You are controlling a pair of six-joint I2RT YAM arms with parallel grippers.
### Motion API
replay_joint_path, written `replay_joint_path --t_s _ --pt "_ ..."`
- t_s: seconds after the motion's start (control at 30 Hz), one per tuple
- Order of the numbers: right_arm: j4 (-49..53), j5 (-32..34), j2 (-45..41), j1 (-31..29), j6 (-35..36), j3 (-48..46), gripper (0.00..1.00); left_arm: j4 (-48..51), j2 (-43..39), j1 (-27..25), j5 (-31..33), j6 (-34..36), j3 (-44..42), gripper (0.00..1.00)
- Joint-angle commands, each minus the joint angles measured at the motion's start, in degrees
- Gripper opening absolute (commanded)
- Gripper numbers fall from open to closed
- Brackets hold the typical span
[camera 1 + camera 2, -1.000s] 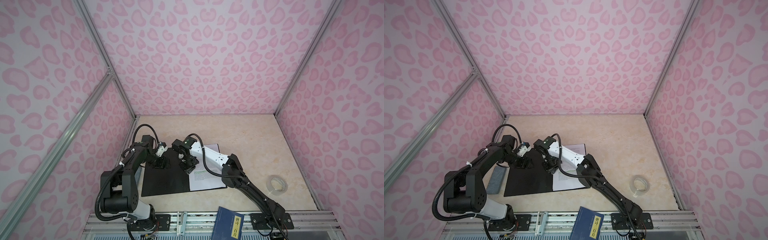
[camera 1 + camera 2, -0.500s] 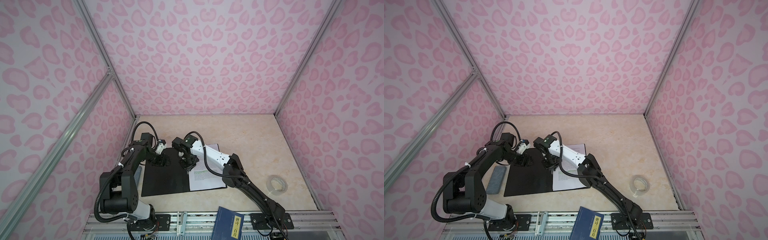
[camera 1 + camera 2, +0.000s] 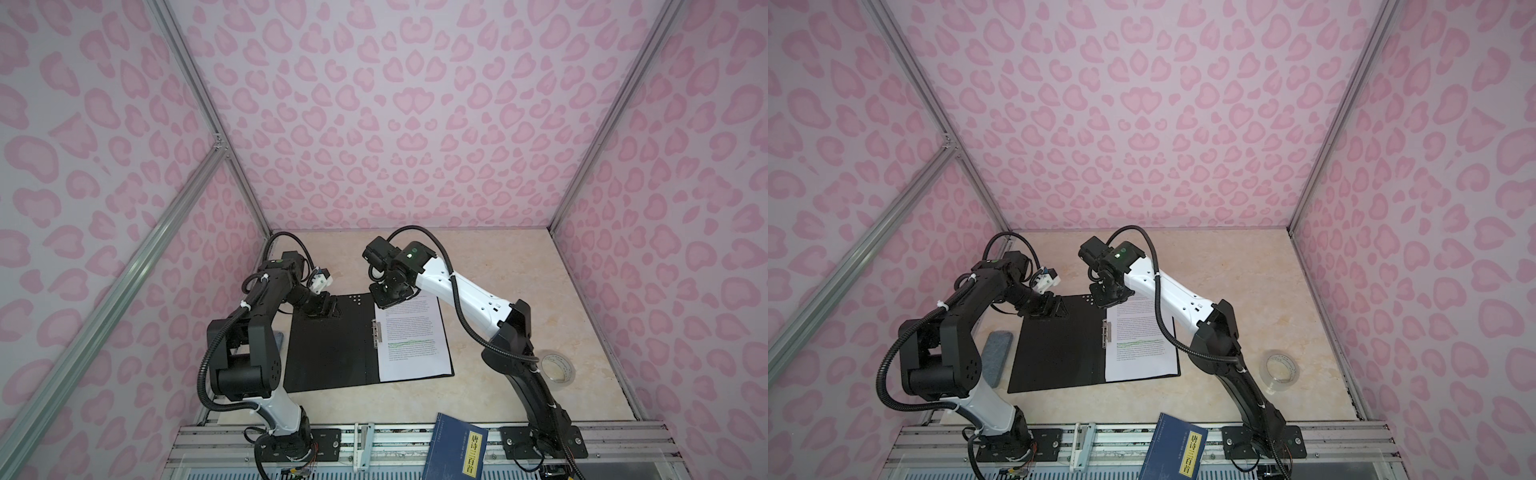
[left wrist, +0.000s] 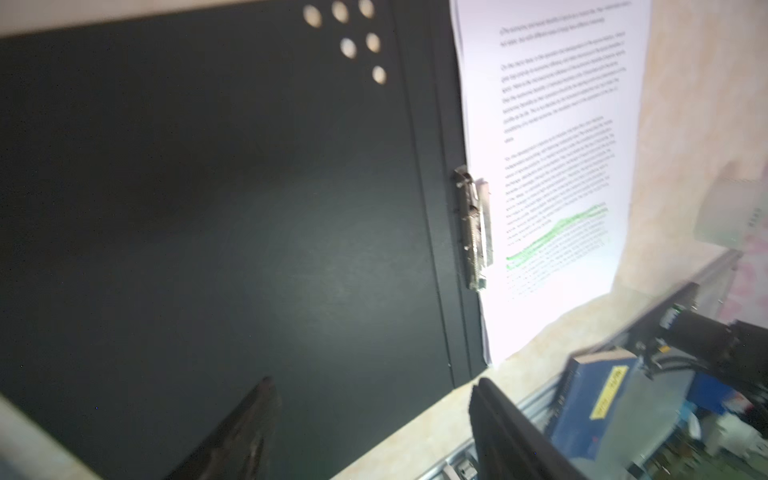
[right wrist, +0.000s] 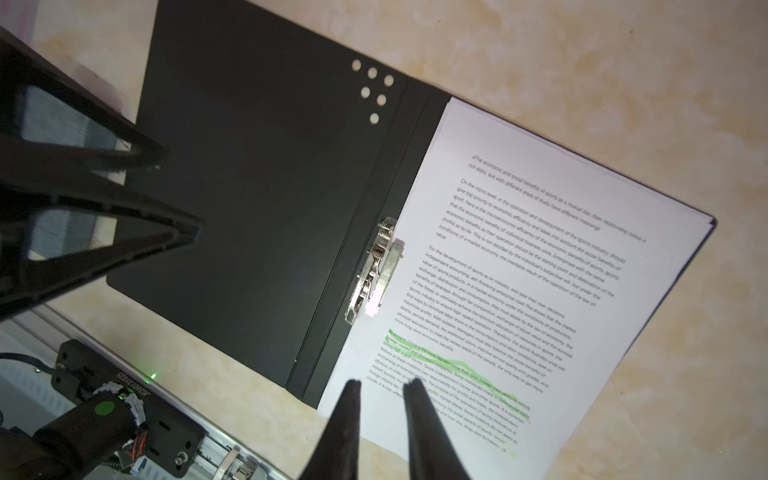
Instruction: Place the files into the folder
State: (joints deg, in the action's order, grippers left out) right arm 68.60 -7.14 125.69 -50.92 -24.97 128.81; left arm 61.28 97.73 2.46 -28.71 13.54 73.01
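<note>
Two tools empty | left tool [image 4: 372, 380] spread, folder [image 3: 328, 345] far edge | right tool [image 5: 383, 381] narrowly parted, files [image 3: 415, 345] far edge

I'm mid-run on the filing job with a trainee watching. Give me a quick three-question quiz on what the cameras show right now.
1. True or false: in both top views the files lie on the right half of the open folder.
2. What lies on the table to the right of the right arm in both top views? A) a clear tape roll B) a mug C) scissors
3. Fill in: the jaws of the left gripper and the right gripper both hold nothing, and the ____ gripper's jaws stand wider apart.

Key: 1 true; 2 A; 3 left.
</note>
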Motion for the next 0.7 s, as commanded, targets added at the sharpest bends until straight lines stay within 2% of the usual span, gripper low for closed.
replay_joint_path --t_s 0.0,0.17,0.27,0.47,0.67 --pt "-12.5 -0.1 -6.7 1.7 -3.2 -12.5 0.22 4.1 1.3 -1.9 -9.7 2.5 -0.7 0.75" --pt "-21.5 -4.6 -18.7 7.2 -5.6 -31.8 0.20 -0.3 3.0 -7.8 -13.3 0.5 -2.5 0.75" --pt "-22.0 -4.4 -23.5 10.0 -5.9 -38.2 0.20 -3.3 4.7 -10.8 -14.9 -1.8 -3.3 0.75" --pt "-22.2 -3.8 -29.9 13.5 -7.1 -46.1 0.19 -8.3 7.5 -16.2 -10.2 -6.8 -4.9 0.75" --pt "-23.5 -3.2 -33.6 15.0 -8.7 -50.4 0.18 -12.2 9.3 -17.3 -8.8 -11.5 -6.1 0.74"
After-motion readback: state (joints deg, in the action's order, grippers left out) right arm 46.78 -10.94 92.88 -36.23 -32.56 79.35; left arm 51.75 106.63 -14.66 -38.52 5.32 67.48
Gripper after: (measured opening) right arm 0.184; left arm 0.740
